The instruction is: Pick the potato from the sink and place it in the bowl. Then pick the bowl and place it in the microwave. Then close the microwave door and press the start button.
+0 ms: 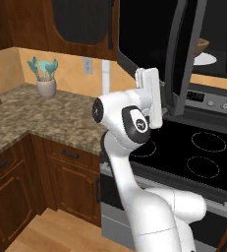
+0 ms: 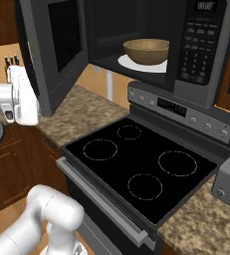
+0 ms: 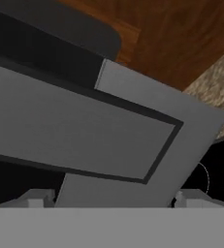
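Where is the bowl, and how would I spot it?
Look above the black stove at the big open microwave. Inside, on its round white plate, sits the bowl. It is the only wide, tan-brown, wooden-looking thing there.

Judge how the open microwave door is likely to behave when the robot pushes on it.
The microwave door looks like a rigid panel hinged at the left, so it should swing rather than flex. It is large, so probably fairly heavy. Its face looks smooth, so the open jaws might slide along it while pushing.
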Robot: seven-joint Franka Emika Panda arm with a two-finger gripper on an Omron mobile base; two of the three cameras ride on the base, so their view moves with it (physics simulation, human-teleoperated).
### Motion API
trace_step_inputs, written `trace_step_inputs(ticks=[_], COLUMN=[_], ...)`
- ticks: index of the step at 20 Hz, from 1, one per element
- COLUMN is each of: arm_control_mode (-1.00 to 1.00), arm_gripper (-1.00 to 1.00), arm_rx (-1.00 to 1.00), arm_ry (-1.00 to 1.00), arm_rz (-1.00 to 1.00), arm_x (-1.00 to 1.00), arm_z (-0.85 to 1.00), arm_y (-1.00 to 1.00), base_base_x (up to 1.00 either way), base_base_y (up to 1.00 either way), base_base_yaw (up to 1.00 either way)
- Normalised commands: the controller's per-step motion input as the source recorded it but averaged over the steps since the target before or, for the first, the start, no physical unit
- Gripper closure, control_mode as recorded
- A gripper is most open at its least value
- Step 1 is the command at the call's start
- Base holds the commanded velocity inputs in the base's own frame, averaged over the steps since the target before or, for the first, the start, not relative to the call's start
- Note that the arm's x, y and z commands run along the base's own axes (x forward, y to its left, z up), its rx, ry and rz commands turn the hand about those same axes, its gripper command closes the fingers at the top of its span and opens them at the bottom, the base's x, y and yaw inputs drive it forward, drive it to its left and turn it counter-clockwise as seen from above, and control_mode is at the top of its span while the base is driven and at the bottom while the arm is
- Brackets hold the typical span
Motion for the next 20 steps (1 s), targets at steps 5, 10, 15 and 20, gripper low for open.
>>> trace_step_inputs(ticks=[5, 10, 15, 20], arm_control_mode=[-1.0, -1.0, -1.0, -1.0], arm_gripper=[-1.0, -1.0, -1.0, -1.0], arm_rx=[0.18, 0.15, 0.12, 0.15], arm_ry=[-0.01, -0.01, -0.05, -0.24], arm_rz=[0.0, 0.0, 0.0, 0.0], arm_x=[0.09, 0.23, 0.66, 0.54], arm_z=[0.88, 0.66, 0.01, 0.0], arm_y=[-0.46, -0.46, -0.54, -0.61], base_base_x=[0.0, 0.0, 0.0, 0.0], base_base_y=[0.0, 0.0, 0.0, 0.0], base_base_yaw=[0.0, 0.0, 0.0, 0.0])
